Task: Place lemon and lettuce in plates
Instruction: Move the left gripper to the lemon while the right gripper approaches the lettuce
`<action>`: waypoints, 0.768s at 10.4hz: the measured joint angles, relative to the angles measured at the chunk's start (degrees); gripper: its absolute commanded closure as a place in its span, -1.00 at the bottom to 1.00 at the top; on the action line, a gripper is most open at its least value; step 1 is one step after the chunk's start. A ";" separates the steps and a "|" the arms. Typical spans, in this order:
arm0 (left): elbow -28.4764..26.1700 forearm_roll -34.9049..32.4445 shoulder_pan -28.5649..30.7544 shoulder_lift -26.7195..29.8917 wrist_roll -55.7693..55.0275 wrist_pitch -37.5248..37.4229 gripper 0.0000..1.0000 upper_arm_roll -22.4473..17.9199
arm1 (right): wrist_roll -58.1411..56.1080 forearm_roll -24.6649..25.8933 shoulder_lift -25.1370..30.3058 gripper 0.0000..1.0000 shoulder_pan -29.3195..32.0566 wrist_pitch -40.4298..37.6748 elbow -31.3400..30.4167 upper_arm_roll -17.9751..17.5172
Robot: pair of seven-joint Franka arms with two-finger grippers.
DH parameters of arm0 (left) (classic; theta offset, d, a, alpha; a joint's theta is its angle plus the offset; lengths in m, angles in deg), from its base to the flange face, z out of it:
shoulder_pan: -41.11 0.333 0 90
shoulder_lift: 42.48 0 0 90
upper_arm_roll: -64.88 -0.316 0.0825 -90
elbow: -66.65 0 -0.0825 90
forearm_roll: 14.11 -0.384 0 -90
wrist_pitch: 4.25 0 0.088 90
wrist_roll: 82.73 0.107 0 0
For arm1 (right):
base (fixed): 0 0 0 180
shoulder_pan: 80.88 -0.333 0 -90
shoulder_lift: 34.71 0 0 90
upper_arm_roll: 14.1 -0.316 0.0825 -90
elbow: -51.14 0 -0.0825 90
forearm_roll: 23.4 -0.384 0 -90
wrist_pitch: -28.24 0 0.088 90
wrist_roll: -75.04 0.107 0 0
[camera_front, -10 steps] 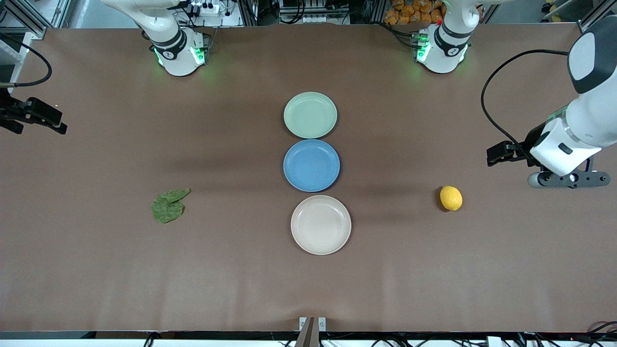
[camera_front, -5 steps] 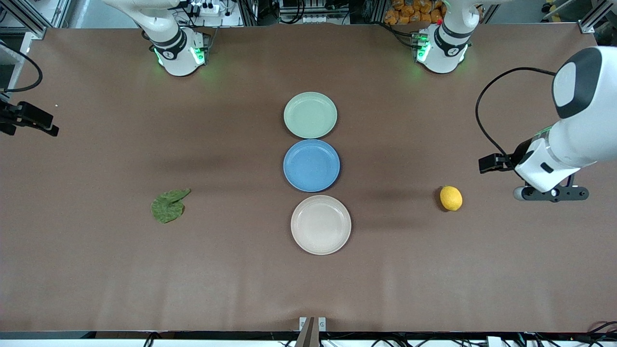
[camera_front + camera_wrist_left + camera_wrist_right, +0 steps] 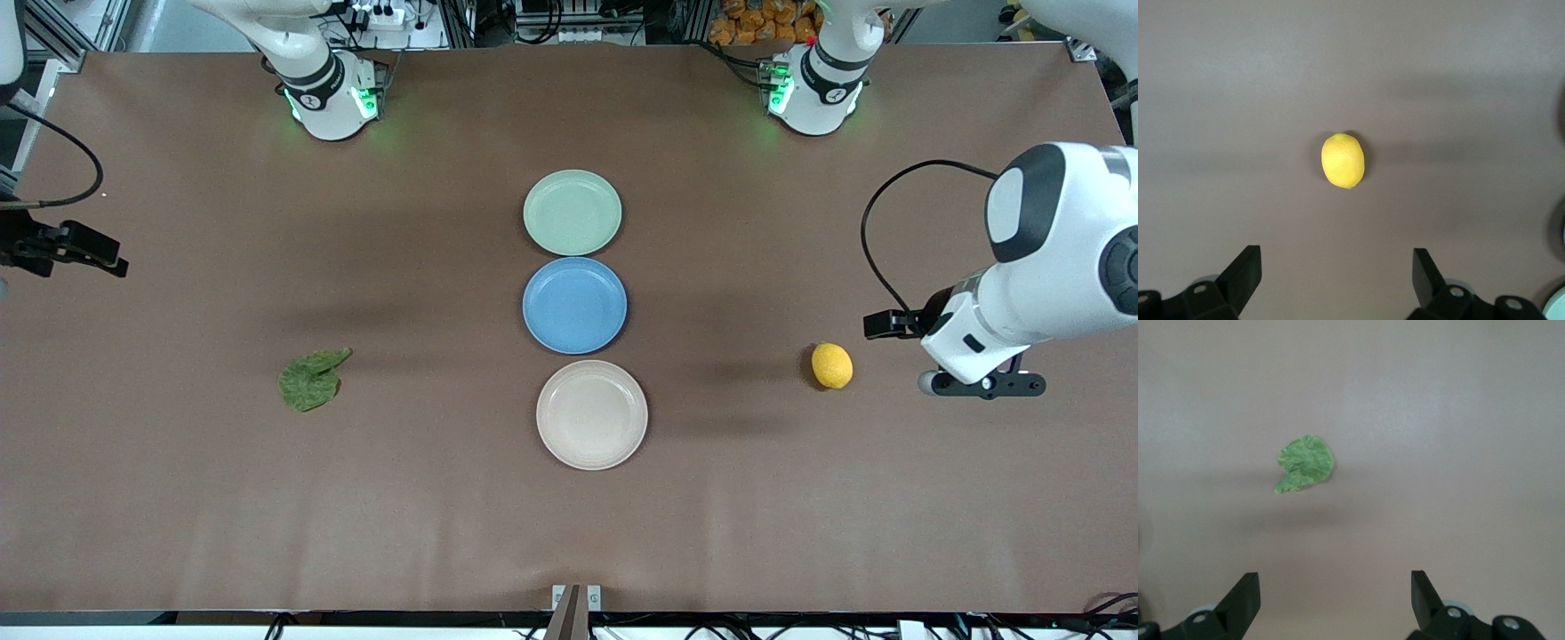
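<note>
Yellow lemon [image 3: 831, 365] lies bare on the table; left gripper [image 3: 1337, 273] hovers above it, fingers apart; right gripper [image 3: 1335, 597], fingers spread, hangs over the lettuce [image 3: 310, 380].

A blue plate [image 3: 574, 305] sits in the middle of the brown table [image 3: 444, 498]. Orange fruit [image 3: 765, 22] is piled off the table, at about one o'clock from it.
</note>
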 measured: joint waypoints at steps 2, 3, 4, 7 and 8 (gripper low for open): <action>0.03 0.00 -0.02 -1.43 0.02 0.08 -1.00 0.01 | 0.21 0.00 -1.01 -1.00 -0.58 0.93 -0.33 -0.09; 0.03 0.00 -0.02 -2.08 0.02 0.08 -1.00 0.00 | 0.93 0.00 -1.67 -1.00 -1.01 1.77 -0.43 -0.12; 0.04 -0.01 0.00 -2.71 0.02 0.23 -1.00 0.00 | 1.85 0.00 -2.35 -1.00 -1.50 2.24 -0.55 -0.12; 0.06 -0.01 0.00 -4.44 0.02 1.34 -1.00 0.00 | 3.10 0.00 -4.12 -1.00 -2.54 3.74 -1.55 -0.15; 0.05 -0.01 -0.03 -5.01 0.02 1.77 -1.00 0.02 | 3.25 0.00 -4.70 -1.00 -2.56 5.22 -2.48 -0.15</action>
